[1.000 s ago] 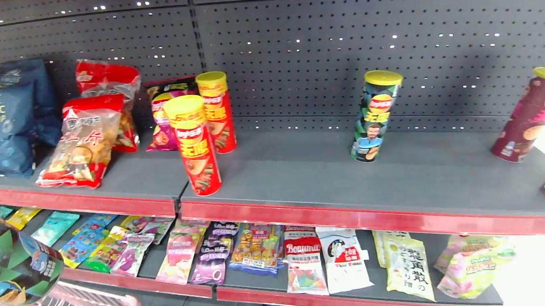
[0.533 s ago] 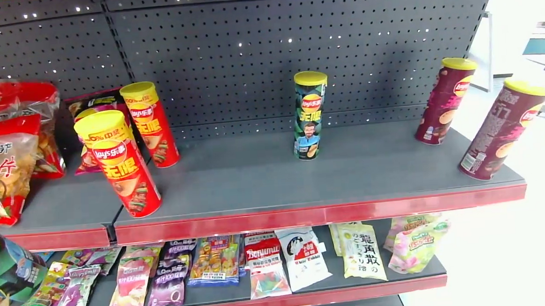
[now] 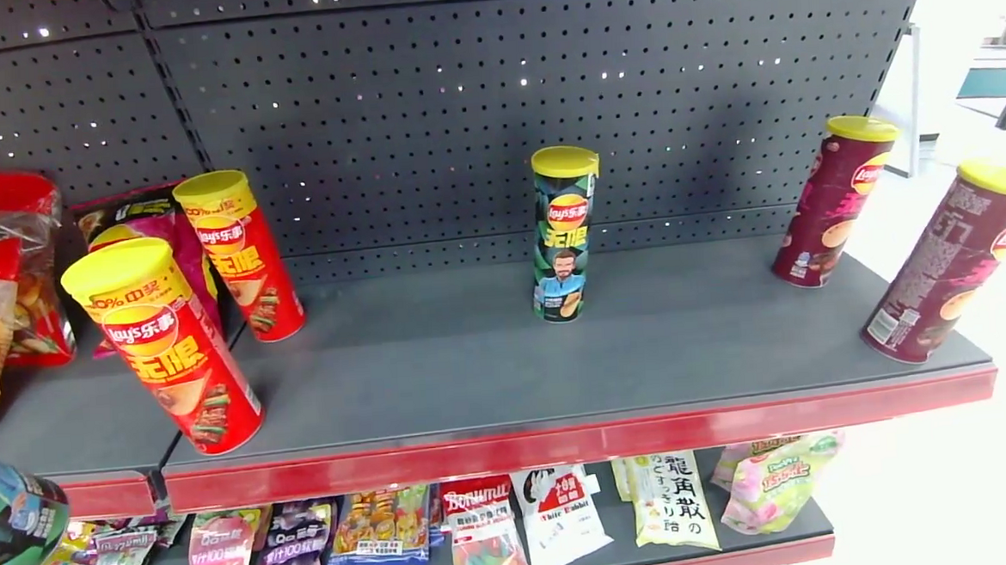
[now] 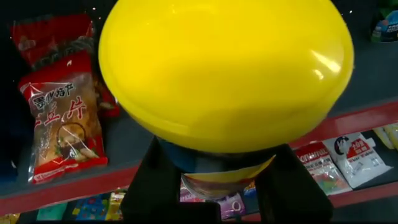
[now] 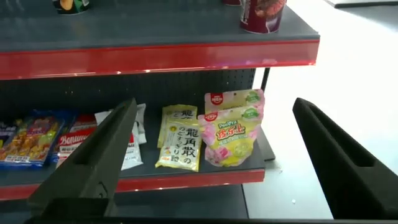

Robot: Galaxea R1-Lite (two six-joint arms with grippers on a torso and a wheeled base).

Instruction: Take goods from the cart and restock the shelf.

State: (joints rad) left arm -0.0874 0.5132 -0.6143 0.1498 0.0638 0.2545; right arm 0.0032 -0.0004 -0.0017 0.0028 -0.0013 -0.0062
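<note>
Your left gripper (image 4: pixel 217 190) has jaws clamped on the yellow-lidded dark green cardboard tube (image 4: pixel 224 68), low and left of its upright twin (image 3: pixel 566 232) on the grey shelf (image 3: pixel 474 379), so raise it over the lip, upright beside that twin; right gripper (image 5: pixel 214 106) jaws apart

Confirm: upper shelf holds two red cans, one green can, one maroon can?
Not quite. The head view shows two maroon cans at the shelf's right end, not one. The two red cans and one green can are right.
</note>
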